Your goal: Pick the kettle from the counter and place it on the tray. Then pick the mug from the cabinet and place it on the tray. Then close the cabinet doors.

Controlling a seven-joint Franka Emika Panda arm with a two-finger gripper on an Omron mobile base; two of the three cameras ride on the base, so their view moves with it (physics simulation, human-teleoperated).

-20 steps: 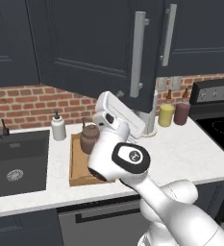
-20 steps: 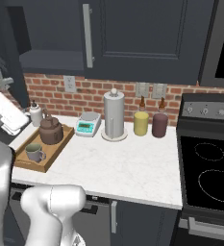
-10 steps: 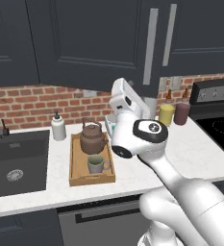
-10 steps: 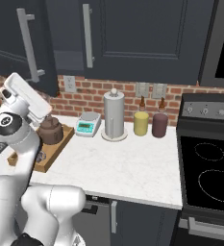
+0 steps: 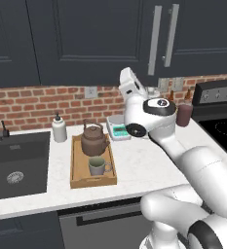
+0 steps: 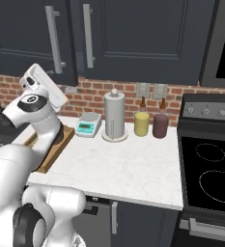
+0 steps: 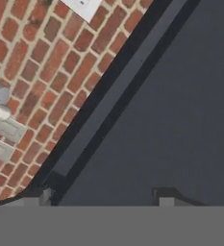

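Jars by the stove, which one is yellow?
The yellow jar stands next to the paper-towel roll; the maroon jar sits on its other side, nearer the stove.

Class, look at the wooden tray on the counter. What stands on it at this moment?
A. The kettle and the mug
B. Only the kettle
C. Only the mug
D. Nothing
A. In the left base view the brown kettle sits at the far end of the tray and the mug stands just in front of it, both inside the rim.
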